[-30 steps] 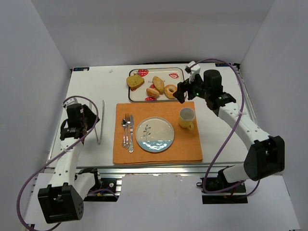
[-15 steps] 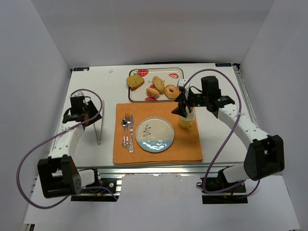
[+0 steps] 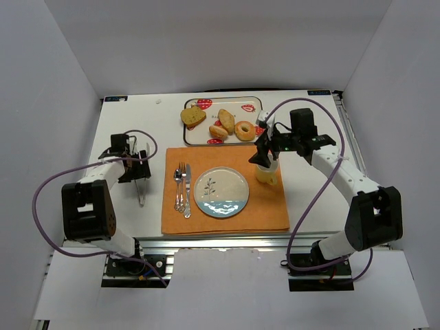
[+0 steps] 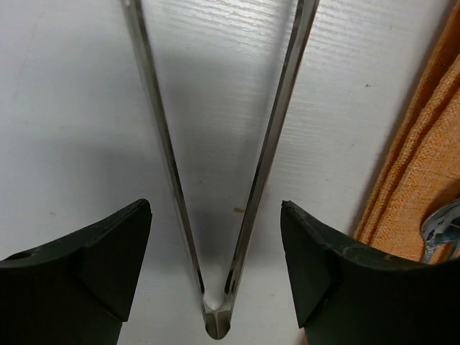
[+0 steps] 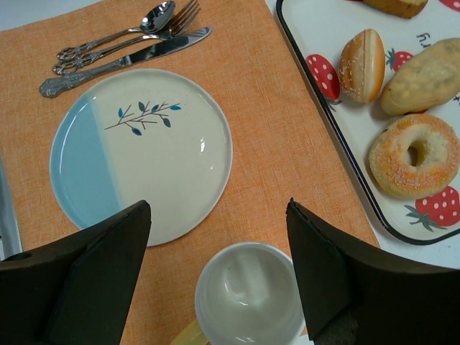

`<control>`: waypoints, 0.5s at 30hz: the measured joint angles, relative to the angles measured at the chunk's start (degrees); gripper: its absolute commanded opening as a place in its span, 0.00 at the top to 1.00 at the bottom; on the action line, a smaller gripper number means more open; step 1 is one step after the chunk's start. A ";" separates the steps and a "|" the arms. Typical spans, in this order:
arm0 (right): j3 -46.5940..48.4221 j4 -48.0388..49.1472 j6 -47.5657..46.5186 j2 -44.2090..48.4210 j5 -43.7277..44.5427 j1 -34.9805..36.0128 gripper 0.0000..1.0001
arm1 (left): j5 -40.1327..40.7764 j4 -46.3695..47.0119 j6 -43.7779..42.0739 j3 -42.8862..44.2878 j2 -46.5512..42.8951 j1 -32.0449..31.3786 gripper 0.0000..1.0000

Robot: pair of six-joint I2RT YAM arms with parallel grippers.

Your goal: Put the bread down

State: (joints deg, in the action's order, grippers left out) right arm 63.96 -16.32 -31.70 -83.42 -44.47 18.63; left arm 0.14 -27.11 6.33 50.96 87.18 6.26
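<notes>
The two small golden-brown bread rolls lie on the far strawberry-print tray, and the blue-and-cream plate is bare, so nothing is placed yet. My right gripper hangs wide above the yellow cup. My left gripper is spread wide astride the steel tongs, seemingly not touching them.

bread rolls 2 | bagel 1 | toast 1 | plate 1 | cup 1

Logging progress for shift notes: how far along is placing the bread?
Done: nothing; the longer roll and rounder roll lie on the tray, the plate bare. In hand: left tool open astride the tongs; right tool open above the cup. Remaining: likely grip tongs, move rolls.
</notes>
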 measured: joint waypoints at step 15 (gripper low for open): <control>2.34 -0.28 2.62 -1.46 -0.20 -3.19 0.19 | 2.23 7.87 -2.67 -3.63 3.54 -0.87 0.72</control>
State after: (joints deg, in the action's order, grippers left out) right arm 66.30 -16.60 -29.08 -84.88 -44.66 15.44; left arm 2.37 -19.25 3.66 47.33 90.72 5.39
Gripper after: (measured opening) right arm 0.810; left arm 0.621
